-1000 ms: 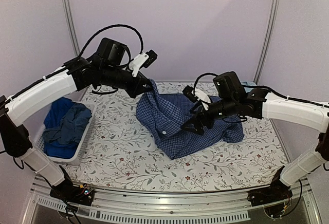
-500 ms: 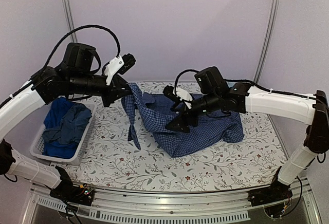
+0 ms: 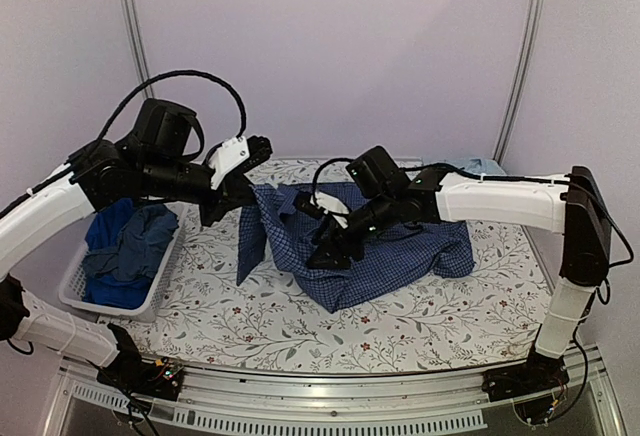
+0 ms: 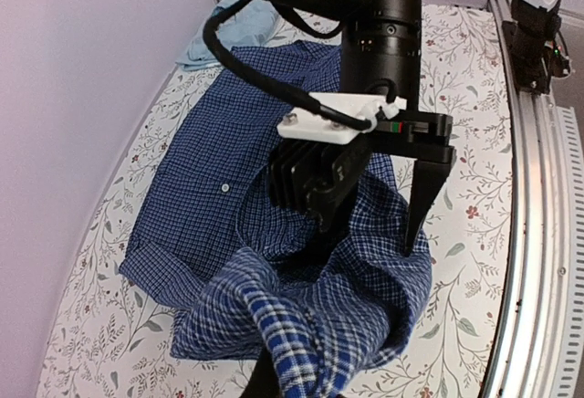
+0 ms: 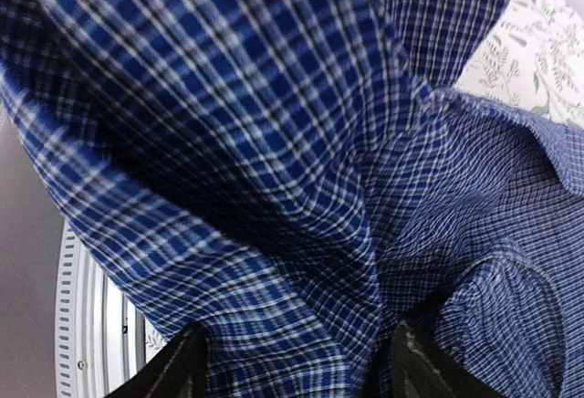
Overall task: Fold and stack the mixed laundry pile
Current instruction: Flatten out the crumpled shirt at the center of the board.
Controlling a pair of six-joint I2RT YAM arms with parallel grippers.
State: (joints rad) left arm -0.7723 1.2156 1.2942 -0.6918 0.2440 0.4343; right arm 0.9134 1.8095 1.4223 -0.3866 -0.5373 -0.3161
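The dark blue small-check shirt (image 3: pixel 400 256) lies crumpled mid-table. My left gripper (image 3: pixel 238 199) is shut on its left edge, holding it raised so a flap hangs down. In the left wrist view that shirt (image 4: pixel 201 170) bunches up toward the camera and hides my fingers. My right gripper (image 3: pixel 322 254) presses into the shirt's near left part. Its jaws (image 4: pixel 365 234) stand apart, straddling a fold. The right wrist view is filled by checked cloth (image 5: pixel 274 142), with my open right gripper (image 5: pixel 292 375) straddling fabric with its spread fingers. Other blue garments (image 3: pixel 125 241) lie in the basket.
A white plastic basket (image 3: pixel 75 281) stands at the table's left edge. A light-blue piece (image 3: pixel 482 166) lies at the back right corner, also seen in the left wrist view as pale cloth (image 4: pixel 228 37). A metal rail (image 4: pixel 534 234) runs along the table edge.
My left gripper pulled the shirt's edge leftward, so a flap now hangs. My right gripper slid left across the shirt into the fold, its jaws narrowing.
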